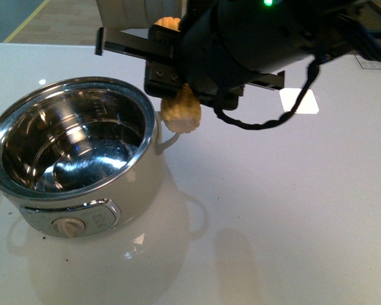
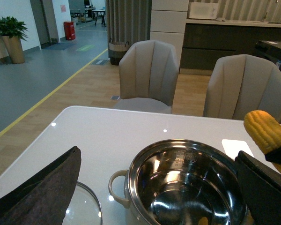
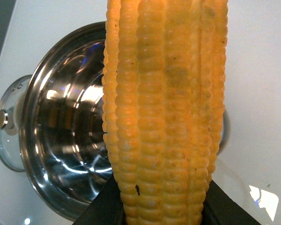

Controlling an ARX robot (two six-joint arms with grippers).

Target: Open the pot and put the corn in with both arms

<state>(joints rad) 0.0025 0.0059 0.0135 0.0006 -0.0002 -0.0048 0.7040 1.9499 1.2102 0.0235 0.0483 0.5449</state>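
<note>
1. One lid lies flat on the table, left of the pot. It is off and out of my path.
2. Left claw: fingers spread wide, holding nothing, held high and looking across the pot.
3. Pot: open, and the steel bowl looks empty. The mouth is wider than the cob is long, so entry should be easy. The rim is hard steel, and a loop handle sticks out on the right, near the cob's lower end.
4. Corn: clamped in my right claw at about mid-length, both ends poking out. It is up in the air just right of the rim, not over the bowl yet.
5. Handling, my guess: stiff and light. The kernel rows give bite, but the body is round and could twist. Mid-length is the right hold, with a moderate squeeze.
6. Room: the table right of the pot is bare except for a white reflection of a ceiling light. Chairs stand beyond the far edge. The next move should go left over the rim, with the lower end kept above the handle and the steel.
</note>
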